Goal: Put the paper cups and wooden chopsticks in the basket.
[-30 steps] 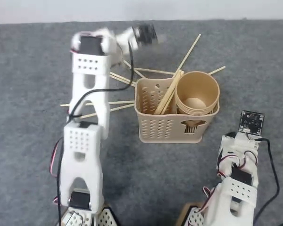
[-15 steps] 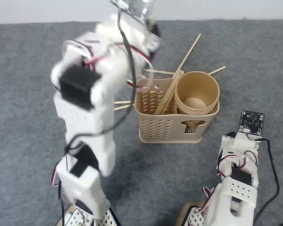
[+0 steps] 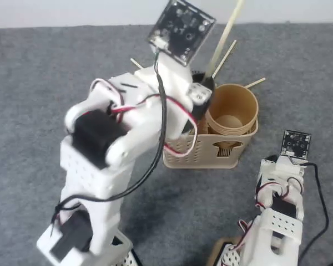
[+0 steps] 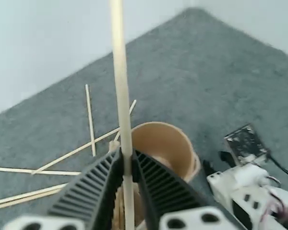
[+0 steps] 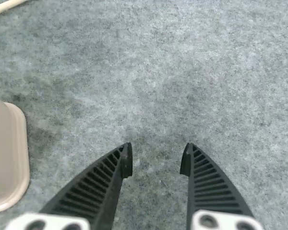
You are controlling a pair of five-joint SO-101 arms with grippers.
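My left gripper [image 4: 128,160] is shut on a wooden chopstick [image 4: 120,91], holding it upright above the beige basket [image 3: 200,151]. In the high view the left arm rises over the basket's left half and the held chopstick [image 3: 225,33] sticks up past the picture's top. Stacked paper cups [image 3: 231,108] sit in the basket's right side; the cups [image 4: 159,143] show just beyond my left fingers. Several loose chopsticks [image 4: 62,155] lie on the carpet behind the basket. My right gripper [image 5: 154,160] hangs open over bare carpet near the basket's corner [image 5: 9,158].
Grey carpet [image 3: 33,111] covers the table all round. The right arm [image 3: 283,194] stands folded at the front right, close to the basket's right front. A chopstick end [image 5: 5,5] lies on the carpet farther off in the right wrist view.
The left arm has swung up from the chopsticks behind the basket and now stands over the basket with one chopstick held upright. The right arm has not moved.
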